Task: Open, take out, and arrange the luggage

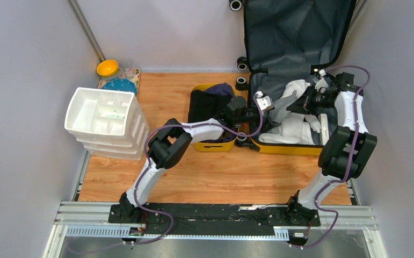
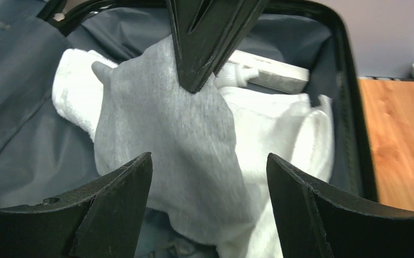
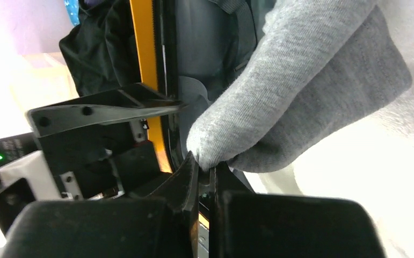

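The luggage, a yellow suitcase (image 1: 285, 148), lies open at the back right, its dark-lined lid (image 1: 296, 32) leaning on the wall. Inside are white towels (image 1: 296, 129) and a grey cloth (image 1: 288, 102). My right gripper (image 3: 207, 165) is shut on a corner of the grey cloth (image 3: 301, 80), lifting it off the towels. My left gripper (image 2: 209, 161) reaches in over the suitcase's left edge, open. The hanging grey cloth (image 2: 167, 123) lies just beyond its fingertips, with nothing between them. In the left wrist view, the right gripper's fingers (image 2: 199, 48) come down from the top onto the cloth.
A small yellow tub (image 1: 212, 145) with dark clothes stands left of the suitcase. A white drawer organiser (image 1: 105, 121) sits at the left, with a yellow bowl (image 1: 108, 68) and blue plate (image 1: 120, 86) behind it. A white box (image 2: 269, 72) lies along the suitcase's right side.
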